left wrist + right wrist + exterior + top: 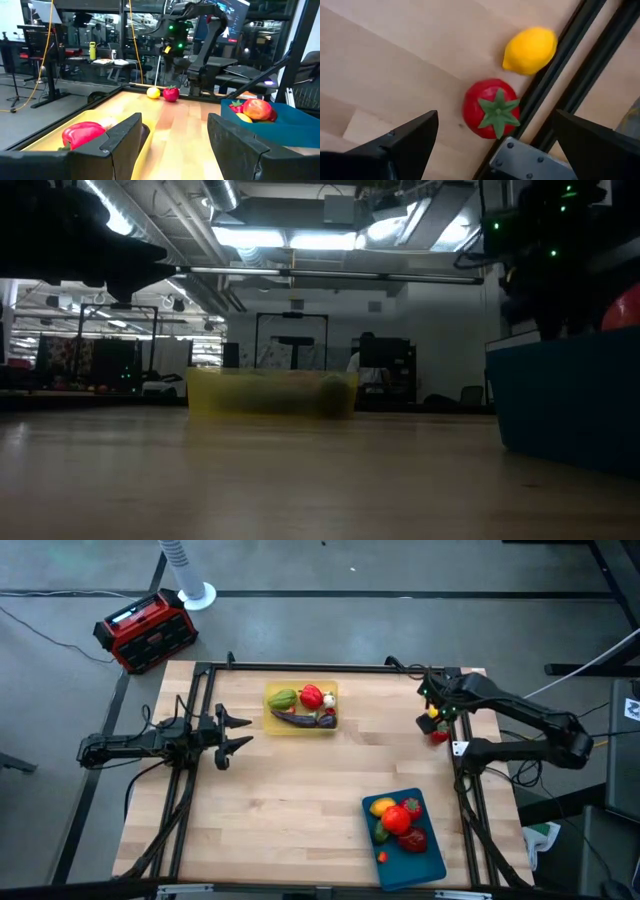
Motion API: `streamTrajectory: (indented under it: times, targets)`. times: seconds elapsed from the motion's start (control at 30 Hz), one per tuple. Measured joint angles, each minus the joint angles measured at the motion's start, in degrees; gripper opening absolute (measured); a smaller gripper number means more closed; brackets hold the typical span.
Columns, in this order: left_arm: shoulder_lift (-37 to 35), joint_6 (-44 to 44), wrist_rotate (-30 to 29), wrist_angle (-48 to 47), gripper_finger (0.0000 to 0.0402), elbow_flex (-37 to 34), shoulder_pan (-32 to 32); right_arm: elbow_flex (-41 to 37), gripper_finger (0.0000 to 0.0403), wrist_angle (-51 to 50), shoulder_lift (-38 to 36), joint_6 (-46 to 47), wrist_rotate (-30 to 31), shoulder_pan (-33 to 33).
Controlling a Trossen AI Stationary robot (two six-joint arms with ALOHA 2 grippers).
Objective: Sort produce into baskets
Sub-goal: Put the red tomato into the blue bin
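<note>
2 fruits, tomato and lemon, under open right jaws.

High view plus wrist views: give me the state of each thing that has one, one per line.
Left gripper: open, empty, waiting at the table's left.
Right gripper: open, empty, above the tomato.
Tomato: loose on the table, unsorted.
Lemon: loose beside the tomato.
Yellow basket: partly filled.
Blue basket: partly filled.

Glossy tomato, matt wooden table
</note>
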Motion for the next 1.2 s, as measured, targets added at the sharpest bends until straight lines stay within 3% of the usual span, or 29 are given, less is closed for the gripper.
streamTrajectory:
  times: [0.2, 0.5, 0.83, 1.2]
  targets:
    - [0.0, -0.2, 0.0, -0.1, 0.0223, 0.0, 0.0, -3.0, 0.0386, 0.6, 0.3, 0.0, -2.6, -4.2]
    - [0.0, -0.5, 0.0, -0.2, 0.0223, 0.0, 0.0, -9.7, 0.0386, 1.8, 0.3, -2.6, -2.6, -4.1]
    - [0.0, -1.2, 0.0, -0.2, 0.0223, 0.0, 0.0, -14.6, 0.0385, 10.4, 0.2, -2.6, -4.6, -4.1]
    - [0.0, -1.2, 0.0, -0.2, 0.0223, 0.1, 0.0, -14.9, 0.0385, 13.0, 4.6, 1.7, -3.5, -4.1]
